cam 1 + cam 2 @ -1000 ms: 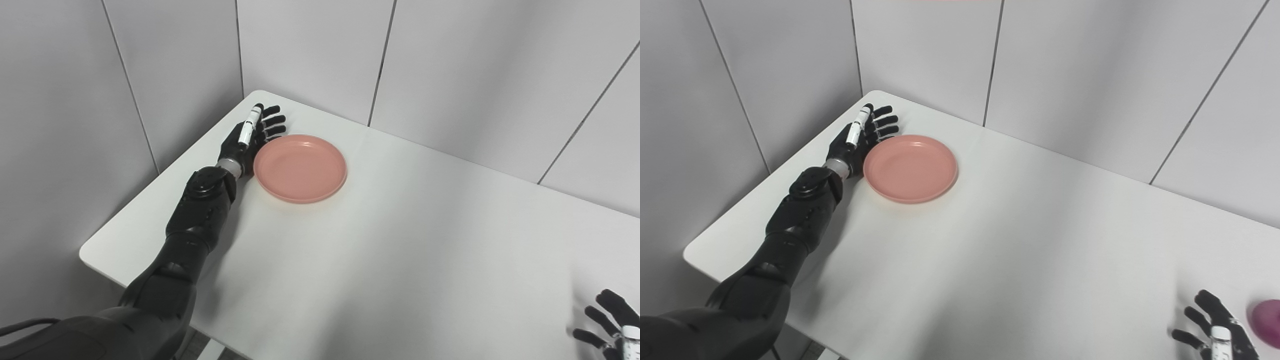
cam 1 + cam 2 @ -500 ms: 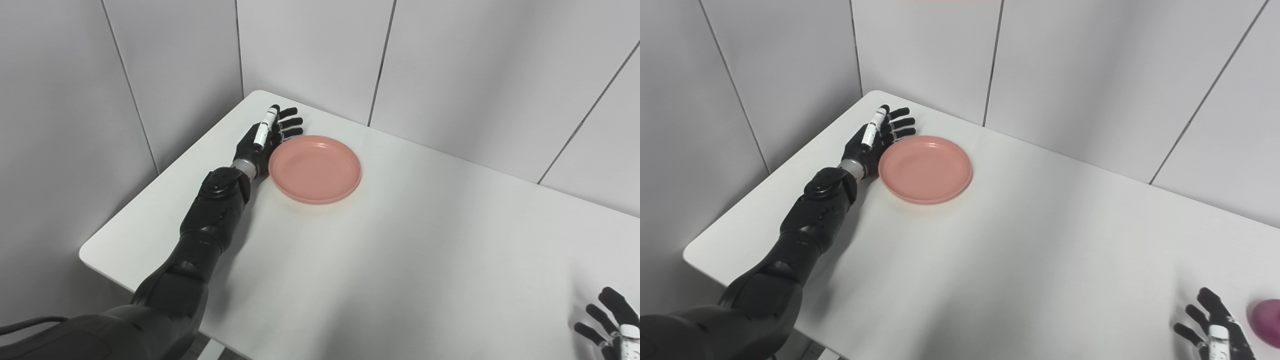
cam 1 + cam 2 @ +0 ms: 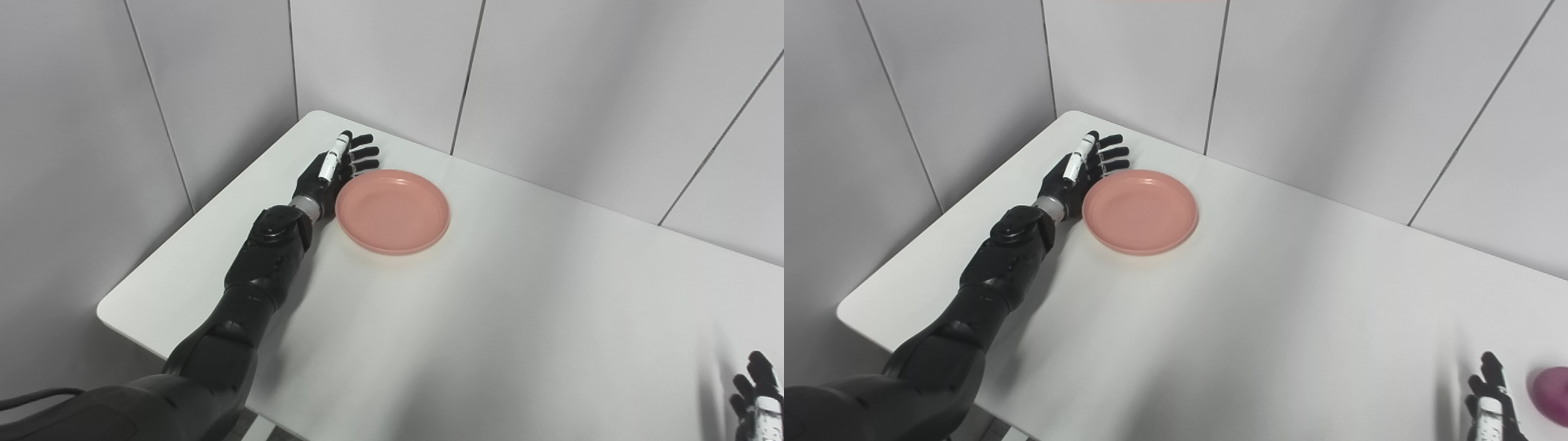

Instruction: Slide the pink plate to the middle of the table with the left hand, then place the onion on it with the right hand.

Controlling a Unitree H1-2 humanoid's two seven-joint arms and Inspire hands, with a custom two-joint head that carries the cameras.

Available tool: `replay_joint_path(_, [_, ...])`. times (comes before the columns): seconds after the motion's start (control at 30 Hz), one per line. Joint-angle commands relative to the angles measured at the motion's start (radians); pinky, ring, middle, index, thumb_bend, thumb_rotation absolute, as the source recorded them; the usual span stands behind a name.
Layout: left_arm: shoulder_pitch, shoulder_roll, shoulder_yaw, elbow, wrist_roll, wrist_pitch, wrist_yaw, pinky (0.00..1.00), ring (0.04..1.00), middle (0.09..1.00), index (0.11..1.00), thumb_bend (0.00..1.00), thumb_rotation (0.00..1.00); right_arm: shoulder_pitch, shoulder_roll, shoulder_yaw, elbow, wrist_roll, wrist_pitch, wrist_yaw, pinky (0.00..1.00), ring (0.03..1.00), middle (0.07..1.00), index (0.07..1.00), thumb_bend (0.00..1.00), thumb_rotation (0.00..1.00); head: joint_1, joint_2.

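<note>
Onion [image 3: 1552, 395], purple and cut off by the right edge of the right eye view, lies at the near right of the worktop [image 3: 490, 318]; I have the right hand [image 3: 1491, 407] parked just beside it, fingers spread and holding nothing, apparently so that it can take the onion once the plate is in place. Between the plate and the right hand the white surface is bare, which leaves a free path for the slide. My left arm reaches from the near left toward the far left corner, where the left hand [image 3: 334, 174] stands on edge, fingers straight and apart, gripping nothing, its palm side set against the left rim of the pink plate [image 3: 392, 211]. I judge this flat, blade-like pose to be chosen because the plate is shallow and rides flat on the worktop: a sideways push moves it more simply than a pinch of its thin rim. The plate sits well left of and beyond the middle, so the first step is under way and the onion waits untouched.
</note>
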Motion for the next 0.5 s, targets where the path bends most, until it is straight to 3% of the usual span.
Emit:
replay_joint_path(0.0, [-0.037, -0.01, -0.006, -0.01, 0.004, 0.014, -0.004, 0.75, 0.784, 0.794, 0.772, 0.33, 1.0, -0.031, -0.008, -0.009, 0.0, 0.019, -0.058, 0.011, 1.0, 0.999, 1.0, 0.995, 0.12, 1.0, -0.004, 0.0])
replay_joint_path(0.07, [-0.04, -0.017, -0.007, -0.001, 0.002, 0.009, -0.01, 0.76, 0.786, 0.793, 0.766, 0.35, 1.0, -0.038, -0.017, -0.01, 0.027, 0.027, -0.084, 0.019, 1.0, 1.0, 1.0, 1.0, 0.07, 1.0, -0.009, 0.0])
replay_joint_path(0.2, [-0.04, -0.028, -0.011, 0.004, 0.01, 0.0, -0.01, 0.75, 0.777, 0.782, 0.754, 0.35, 1.0, -0.048, -0.024, -0.015, 0.067, 0.036, -0.118, 0.025, 1.0, 1.0, 1.0, 0.994, 0.09, 1.0, -0.018, 0.001])
replay_joint_path(0.33, [-0.03, -0.05, -0.013, -0.016, 0.01, 0.007, -0.01, 0.76, 0.785, 0.79, 0.76, 0.35, 1.0, -0.049, -0.019, -0.016, 0.067, 0.045, -0.123, 0.024, 1.0, 1.0, 1.0, 0.993, 0.01, 1.0, -0.025, 0.002])
replay_joint_path(0.47, [-0.014, -0.068, -0.019, -0.044, 0.018, 0.017, 0.001, 0.77, 0.794, 0.797, 0.768, 0.35, 1.0, -0.048, -0.015, -0.016, 0.062, 0.049, -0.131, 0.021, 1.0, 1.0, 1.0, 0.995, 0.0, 1.0, -0.023, 0.002])
